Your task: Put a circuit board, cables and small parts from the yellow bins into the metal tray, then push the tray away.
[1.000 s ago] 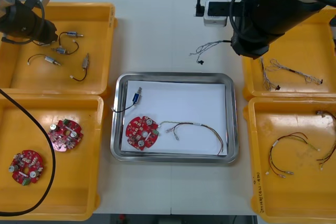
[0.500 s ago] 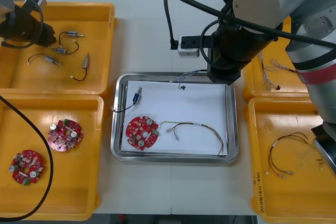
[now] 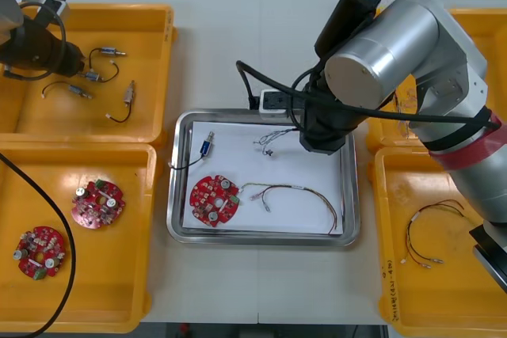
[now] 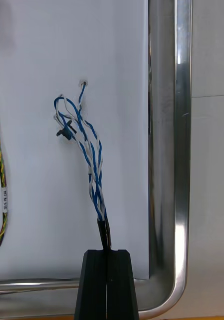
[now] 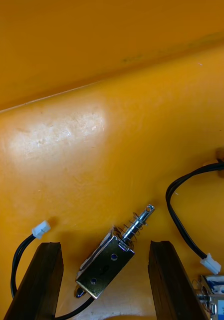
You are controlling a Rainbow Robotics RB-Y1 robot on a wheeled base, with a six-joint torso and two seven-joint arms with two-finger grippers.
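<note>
The right gripper (image 4: pixel 107 252) is over the metal tray (image 4: pixel 166 150), close to one of its corners. Its two black fingers (image 4: pixel 94 280) are pinched tight on the black end of the twisted blue and white cable (image 4: pixel 92 155). The cable sticks out from the fingertips and runs over the white inside of the tray. Its loose end spreads into small loops with a tiny black bit on it. I cannot tell if the cable touches the white sheet.

In the front view, the cable (image 3: pixel 272 139) is in the far half of the tray (image 3: pixel 261 237), just beside the big right arm (image 3: pixel 380 53). Nearer in the tray lie a round red circuit board (image 3: pixel 214 199), a red and yellow cable (image 3: pixel 305 195) and a small metal part (image 3: pixel 207 148) with a black wire.

The left gripper (image 5: pixel 103 244) is over the far left yellow bin (image 3: pixel 150 13). Its fingers stand wide apart and hold nothing. A small metal piece with a spring (image 5: pixel 112 252) lies on the bin floor between them, touching neither.
</note>
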